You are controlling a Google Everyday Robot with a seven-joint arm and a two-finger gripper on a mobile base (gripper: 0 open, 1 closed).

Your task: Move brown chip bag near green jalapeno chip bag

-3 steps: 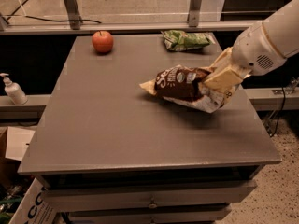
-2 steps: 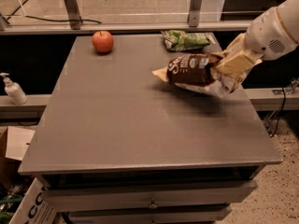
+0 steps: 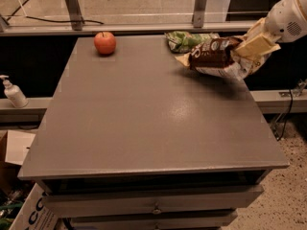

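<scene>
The brown chip bag [image 3: 213, 57] is dark brown with pale yellow ends and a silvery underside. It is held tilted above the table's far right part. My gripper [image 3: 253, 47] is shut on the bag's right end, at the table's right edge. The green jalapeno chip bag [image 3: 184, 40] lies on the table at the far edge, just behind and left of the brown bag. The brown bag's left tip overlaps its near side in this view.
A red apple [image 3: 105, 42] sits at the far left of the grey table [image 3: 144, 114]. A white pump bottle [image 3: 13, 92] stands on a ledge to the left. A railing runs behind the table. Drawers are under the front edge.
My gripper has carried the brown chip bag toward the far edge and to the right, from mid-table to just beside the green bag. The apple and green bag have not moved.
</scene>
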